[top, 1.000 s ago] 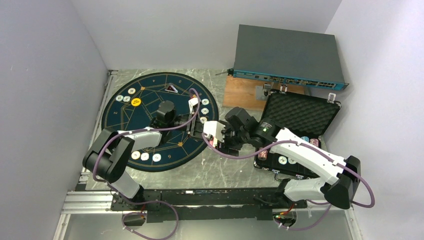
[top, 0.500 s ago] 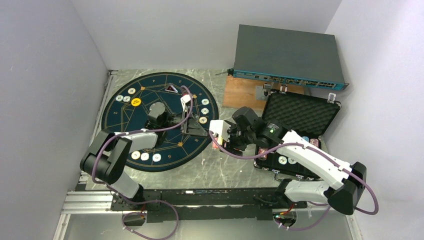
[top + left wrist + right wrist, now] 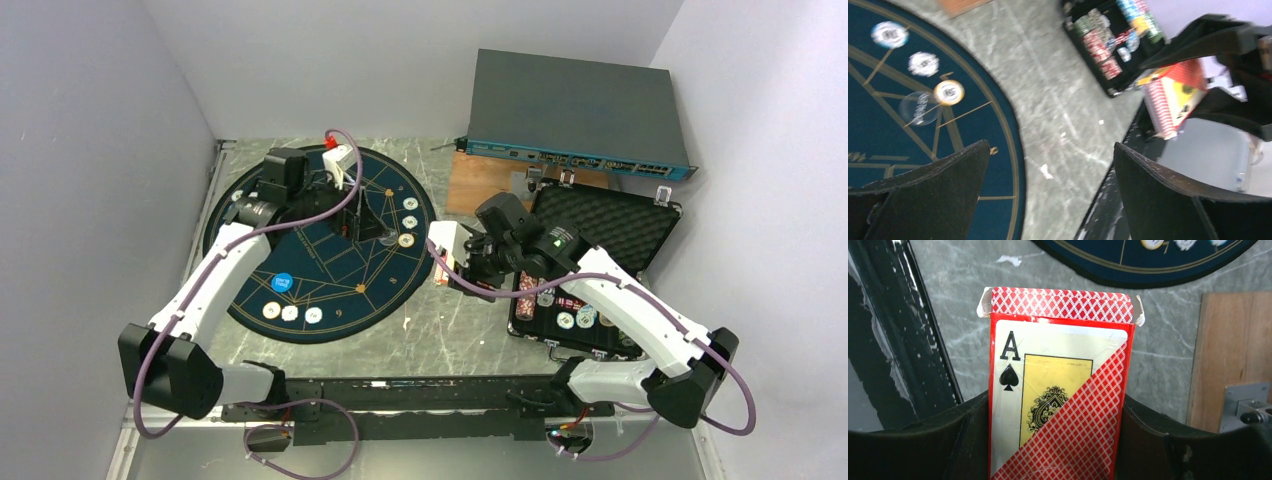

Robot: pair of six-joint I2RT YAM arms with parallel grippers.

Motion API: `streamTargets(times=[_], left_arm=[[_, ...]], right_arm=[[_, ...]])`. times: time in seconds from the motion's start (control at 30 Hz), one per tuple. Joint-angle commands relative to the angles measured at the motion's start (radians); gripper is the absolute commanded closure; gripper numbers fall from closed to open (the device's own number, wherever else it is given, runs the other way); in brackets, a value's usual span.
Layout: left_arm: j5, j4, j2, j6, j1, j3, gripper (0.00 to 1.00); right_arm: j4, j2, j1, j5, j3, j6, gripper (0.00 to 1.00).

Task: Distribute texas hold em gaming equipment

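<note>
Swung back, left fingers [image 3: 1168, 197] gape wide; right fingers [image 3: 913, 450] clamp card box [image 3: 1058, 390].

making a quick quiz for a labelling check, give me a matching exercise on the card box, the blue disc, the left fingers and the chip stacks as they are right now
1. card box
2. blue disc
3. left fingers
4. chip stacks

A. lying flat on the navy mat
B. open, holding nothing
C. inside the black case
D. clamped between the right fingers

Pairs: 1-D, 2-A, 3-B, 4-C
</note>
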Motion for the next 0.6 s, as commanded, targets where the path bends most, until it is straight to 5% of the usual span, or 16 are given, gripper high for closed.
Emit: streamTargets(times=[0.0, 0.13, 0.33, 0.57], left_arm=[[-0.163, -0.201, -0.008, 0.183, 0.051, 0.013, 0.0], [-0.175, -0.105, -0.101, 0.178, 0.097, -0.08, 0.0], [0.013, -0.387, -0.067, 0.37, 0.111, 0.006, 0.0], [-0.018, -0.39, -0.143, 0.338, 0.112, -0.006, 0.0]], right_arm=[[-0.059, -0.036, -0.003, 0.037, 0.04, -0.03, 1.0], [-0.07, -0.06, -0.012, 0.036, 0.011, -0.047, 1.0], [-0.053, -0.125, -0.037, -0.008, -0.058, -0.053, 1.0], [-0.011, -0.189, -0.059, -0.019, -0.147, -0.07, 1.0]])
